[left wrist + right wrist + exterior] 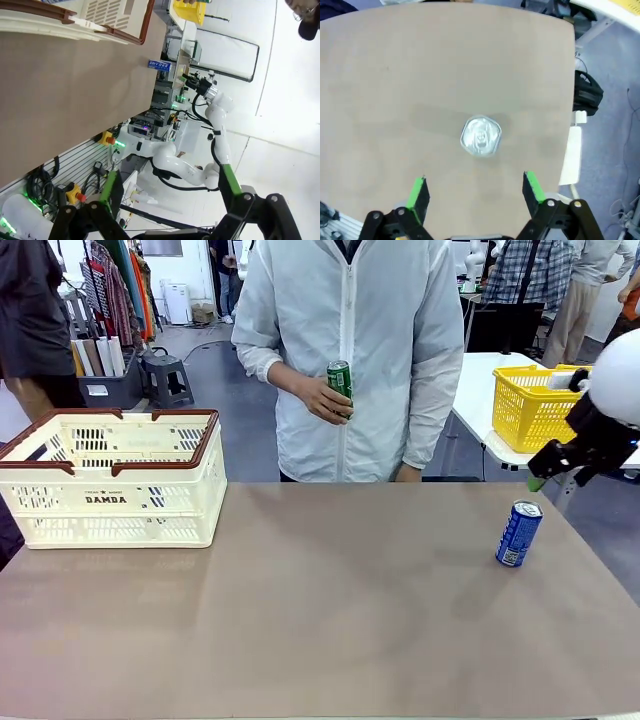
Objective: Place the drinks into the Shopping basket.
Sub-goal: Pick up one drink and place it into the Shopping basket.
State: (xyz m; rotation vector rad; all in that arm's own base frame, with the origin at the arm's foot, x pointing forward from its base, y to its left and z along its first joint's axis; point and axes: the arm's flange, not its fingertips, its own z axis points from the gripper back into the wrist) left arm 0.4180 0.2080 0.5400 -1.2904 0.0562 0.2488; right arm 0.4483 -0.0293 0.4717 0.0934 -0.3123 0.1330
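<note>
A blue drink can (519, 533) with white print stands upright on the right side of the brown table. From straight above, its silver top (480, 136) lies just ahead of my right gripper (476, 190), which is open and empty. That gripper (542, 478) hovers above and slightly right of the can. A person at the far side holds a green can (340, 380) in one hand at chest height. The cream Shopping basket (110, 480) with a brown rim sits at the table's far left. My left gripper (167, 185) is open and holds nothing, off the table's side; the basket (100, 20) and blue can (159, 64) lie far ahead of it.
A bright yellow mesh basket (535, 405) stands on a white side table behind my right arm. The table's right edge (570, 115) runs close to the blue can. Bare tabletop stretches between can and basket.
</note>
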